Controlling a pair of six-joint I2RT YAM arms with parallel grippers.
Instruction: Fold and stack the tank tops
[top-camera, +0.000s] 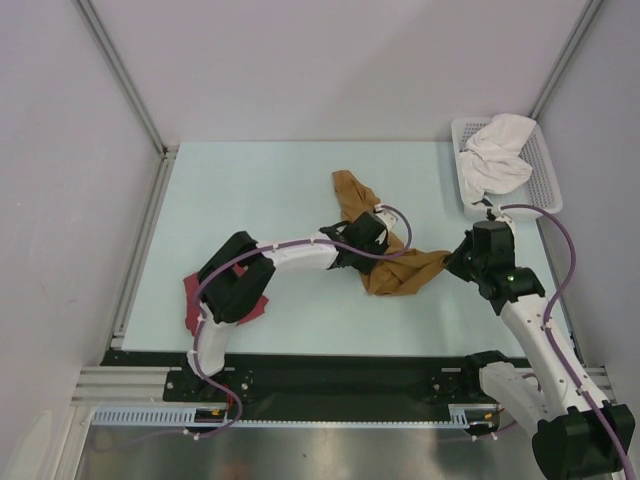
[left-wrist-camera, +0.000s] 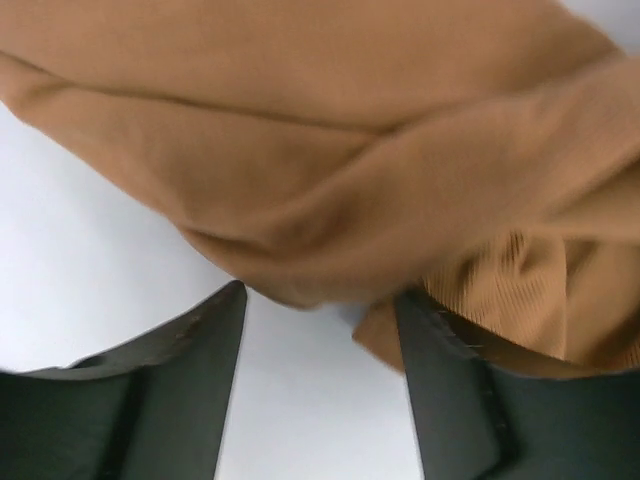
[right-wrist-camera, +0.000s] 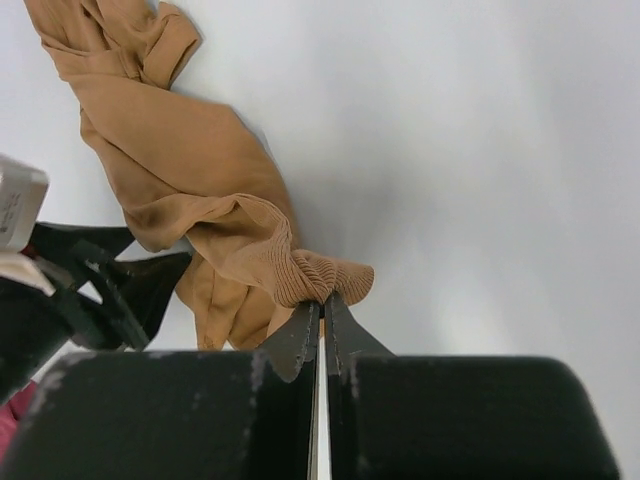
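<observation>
Progress early: tan-brown tank top (top-camera: 400, 272) bunched mid-table, unfolded. Right gripper (right-wrist-camera: 323, 300) pressed together, pinching ribbed edge of it. Left gripper (left-wrist-camera: 320, 300) spread, bunched cloth at fingertips, not clamped. Dark red tank top (top-camera: 192, 300) near left corner, mostly hidden under left arm; folded or not, cannot tell. Left to do: flatten, fold, stack.

The black-and-white left arm (top-camera: 290, 255) bends sharply at the elbow and reaches toward the right, its black two-finger left gripper (left-wrist-camera: 320, 300) with jaws apart. The right arm (top-camera: 530, 320) leans forward, its right gripper (right-wrist-camera: 322, 300) pinched closed on a fold of tan-brown ribbed tank top (right-wrist-camera: 190, 190).
</observation>
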